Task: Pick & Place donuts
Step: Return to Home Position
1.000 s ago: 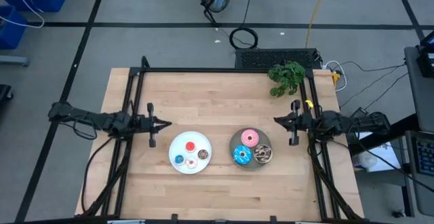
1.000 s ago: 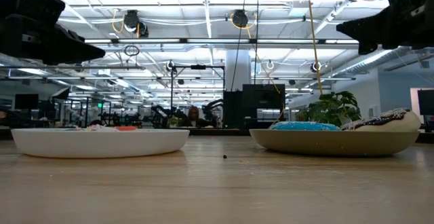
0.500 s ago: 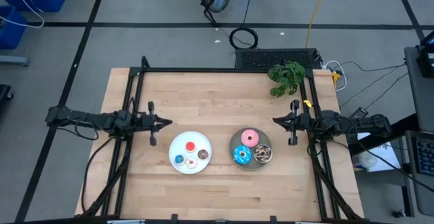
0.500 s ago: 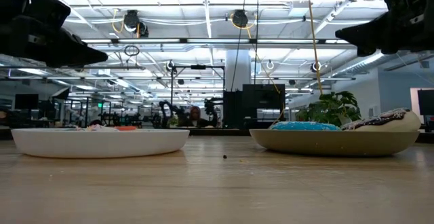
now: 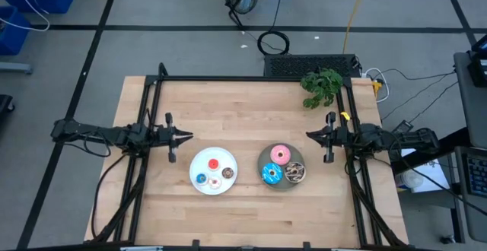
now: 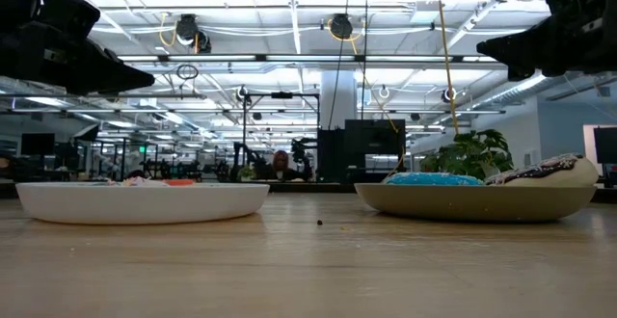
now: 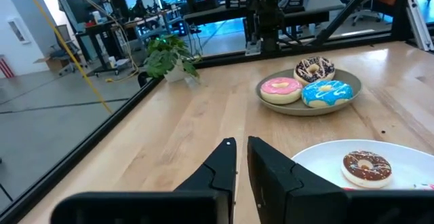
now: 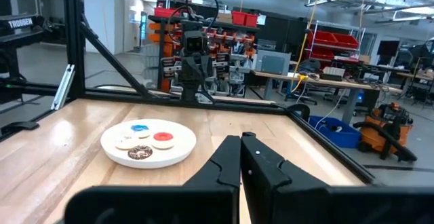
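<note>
Several small donuts lie on a white plate (image 5: 213,170): red-orange (image 5: 214,163), blue (image 5: 201,179), whitish (image 5: 215,182) and brown (image 5: 227,173). Three larger donuts lie on a grey plate (image 5: 262,158) to its right: pink (image 5: 280,155), blue-sprinkled (image 5: 272,174) and dark brown-sprinkled (image 5: 294,173). My left gripper (image 5: 186,137) hovers slightly open above the table, left of the white plate and pointing right. My right gripper (image 5: 310,135) hovers shut to the right of the grey plate and points left. The low view shows both grippers well above the plates.
A small green plant (image 5: 321,86) stands at the table's far right corner. A black frame (image 5: 228,78) runs along the far and side edges. Bare wood lies between the plates and the far edge, and in front of the plates.
In the low view both arms shifted slightly between the first two frames, the right gripper dipping a little. They have held still since. The left fingers have opened slightly and the donuts show no change.
</note>
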### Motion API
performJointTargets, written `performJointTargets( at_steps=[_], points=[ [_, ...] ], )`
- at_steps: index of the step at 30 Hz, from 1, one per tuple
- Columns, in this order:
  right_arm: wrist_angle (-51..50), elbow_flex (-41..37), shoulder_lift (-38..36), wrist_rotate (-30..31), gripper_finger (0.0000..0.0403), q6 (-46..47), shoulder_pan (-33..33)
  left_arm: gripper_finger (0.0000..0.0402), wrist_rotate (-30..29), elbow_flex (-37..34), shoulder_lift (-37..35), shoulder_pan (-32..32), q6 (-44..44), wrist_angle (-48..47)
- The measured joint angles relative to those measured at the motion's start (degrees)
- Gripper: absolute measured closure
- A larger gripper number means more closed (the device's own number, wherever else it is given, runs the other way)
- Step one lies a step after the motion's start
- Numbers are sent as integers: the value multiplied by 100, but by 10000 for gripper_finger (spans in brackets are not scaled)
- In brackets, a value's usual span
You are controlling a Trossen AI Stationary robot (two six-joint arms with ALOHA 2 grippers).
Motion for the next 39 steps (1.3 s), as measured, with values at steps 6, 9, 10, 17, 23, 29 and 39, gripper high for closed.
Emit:
performJointTargets(
  at_steps=[6, 9, 10, 17, 23, 29, 39],
  points=[
    [1, 0, -1, 2, 403, 105, 0, 362, 0, 0, 0, 0, -10, 1],
    [2, 0, 1, 2, 403, 107, 0, 361, 0, 0, 0, 0, -13, 3],
    [1, 0, 0, 2, 403, 107, 0, 360, 0, 0, 0, 0, -14, 4],
    [2, 0, 1, 2, 403, 107, 0, 355, 0, 0, 0, 0, -12, 9],
    [0, 0, 1, 2, 403, 109, 0, 355, 0, 0, 0, 0, -12, 15],
    [2, 0, 0, 2, 403, 109, 0, 355, 0, 0, 0, 0, -12, 17],
    [1, 0, 1, 3, 403, 109, 1, 355, 0, 2, 0, 0, -12, 17]
  ],
)
